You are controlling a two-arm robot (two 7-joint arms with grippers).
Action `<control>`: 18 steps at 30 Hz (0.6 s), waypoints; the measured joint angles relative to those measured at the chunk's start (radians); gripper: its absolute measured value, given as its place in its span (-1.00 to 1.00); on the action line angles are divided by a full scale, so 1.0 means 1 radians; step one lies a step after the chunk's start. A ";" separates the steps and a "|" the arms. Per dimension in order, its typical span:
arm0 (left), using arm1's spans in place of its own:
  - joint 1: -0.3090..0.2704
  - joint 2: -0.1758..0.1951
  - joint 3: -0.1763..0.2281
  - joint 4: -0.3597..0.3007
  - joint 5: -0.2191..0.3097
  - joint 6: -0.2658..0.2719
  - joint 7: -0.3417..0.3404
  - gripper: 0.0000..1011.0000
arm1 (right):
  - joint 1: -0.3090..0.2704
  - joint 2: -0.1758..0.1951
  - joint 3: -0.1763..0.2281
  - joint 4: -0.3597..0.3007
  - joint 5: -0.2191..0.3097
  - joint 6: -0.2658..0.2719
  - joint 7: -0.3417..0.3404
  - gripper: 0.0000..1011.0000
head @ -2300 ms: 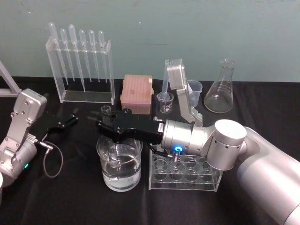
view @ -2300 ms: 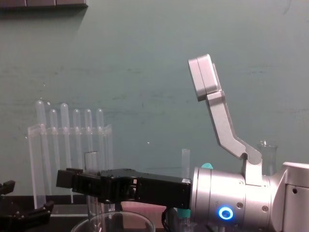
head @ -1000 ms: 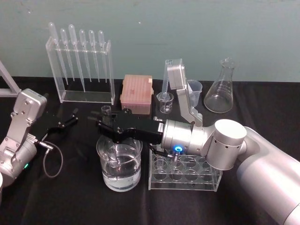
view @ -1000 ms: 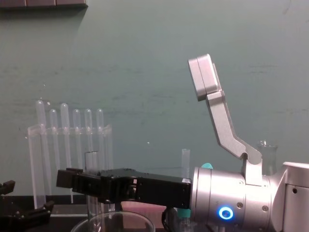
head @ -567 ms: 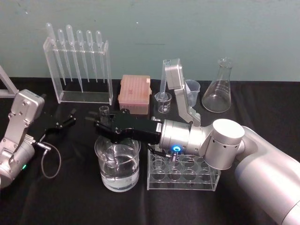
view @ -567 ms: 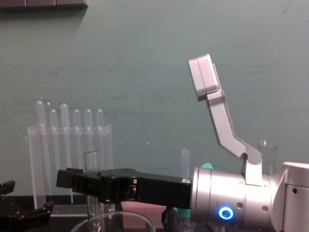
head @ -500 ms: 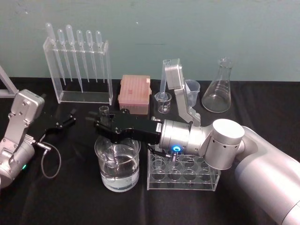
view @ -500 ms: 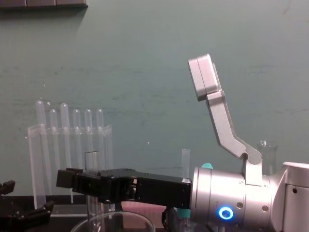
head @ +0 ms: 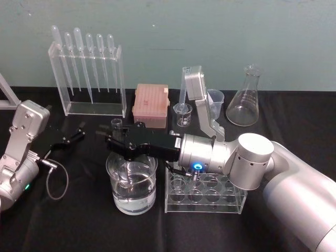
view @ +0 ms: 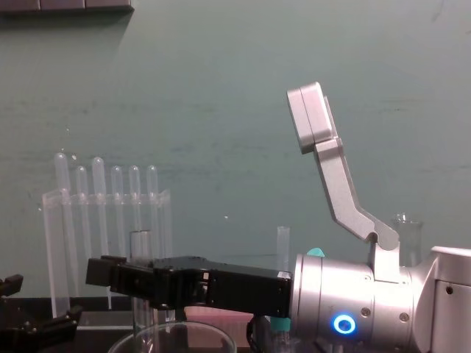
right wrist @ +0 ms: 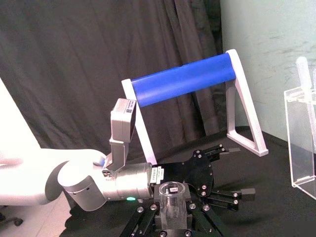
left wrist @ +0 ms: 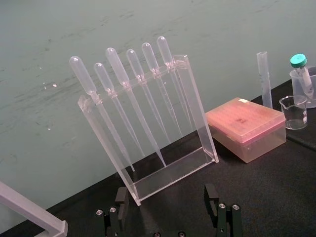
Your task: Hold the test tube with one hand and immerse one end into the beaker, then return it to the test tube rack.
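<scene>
The test tube (head: 116, 125), a clear open-rimmed glass tube, stands upright in my right gripper (head: 113, 143), which is shut on it just below the rim. In the right wrist view the test tube (right wrist: 171, 201) sits between the black fingers. Its lower part hangs inside the beaker (head: 131, 197), a wide clear vessel part-filled with water; the tip is hard to make out through the water. In the chest view the test tube (view: 140, 250) rises above the right gripper (view: 121, 276), with the beaker rim (view: 169, 337) below. The clear test tube rack (head: 206, 205) stands just right of the beaker. My left gripper (head: 71, 138) rests open at the left, holding nothing.
A clear stand with several pipettes (head: 88, 73) is at the back left, and a pink tip box (head: 151, 105) sits behind the beaker. A small measuring cup (head: 182, 114) and a conical flask (head: 244, 102) stand at the back right. A cable loop (head: 52, 181) lies beside the left arm.
Only the head view's framing has shifted slightly. Both arms, the test tube and the beaker stand as before.
</scene>
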 joint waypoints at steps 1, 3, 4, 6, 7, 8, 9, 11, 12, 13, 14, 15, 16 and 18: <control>0.000 0.000 0.000 0.000 0.000 0.000 0.000 0.98 | 0.000 0.000 0.000 0.000 0.000 0.000 0.000 -0.62; 0.000 0.000 0.000 0.000 0.000 0.000 0.000 0.98 | 0.000 0.000 0.000 0.000 0.000 0.000 0.000 -0.62; 0.000 0.000 0.000 0.000 0.000 0.000 0.000 0.98 | 0.000 0.000 0.000 0.000 0.000 0.000 0.000 -0.62; 0.000 0.000 0.000 0.000 0.000 0.000 0.000 0.98 | 0.000 0.000 0.000 0.000 0.000 0.000 0.000 -0.62; 0.000 0.000 0.000 0.000 0.000 0.000 0.000 0.98 | 0.000 0.000 0.000 0.000 0.000 0.000 0.000 -0.62; 0.000 0.000 0.000 0.000 0.000 0.000 0.000 0.98 | 0.000 0.000 0.000 0.000 0.000 0.000 0.000 -0.62; 0.000 0.000 0.000 0.000 0.000 0.000 0.000 0.98 | 0.000 0.000 0.000 0.000 0.000 0.000 0.000 -0.62; 0.000 0.000 0.000 0.000 0.000 0.000 0.000 0.98 | 0.000 0.000 0.000 0.000 0.000 0.000 0.000 -0.62; 0.000 0.000 0.000 0.000 0.000 0.000 0.000 0.98 | 0.000 0.000 0.000 0.000 0.000 0.000 0.000 -0.62; 0.000 0.000 0.000 0.000 0.000 0.000 0.000 0.98 | 0.000 0.000 0.000 0.000 0.000 0.000 0.000 -0.62; 0.000 0.000 0.000 0.000 0.000 0.000 0.000 0.98 | 0.000 0.000 0.000 0.000 0.000 0.000 0.000 -0.62; 0.000 0.000 0.000 0.000 0.000 0.000 0.000 0.98 | 0.000 0.000 0.000 0.000 0.000 0.000 0.000 -0.62; 0.000 0.000 0.000 0.000 0.000 0.000 0.000 0.98 | 0.000 0.000 0.000 0.000 0.000 0.000 0.000 -0.62; 0.000 0.000 0.000 0.000 0.000 0.000 0.000 0.98 | 0.000 0.000 0.000 0.000 0.000 0.000 0.000 -0.62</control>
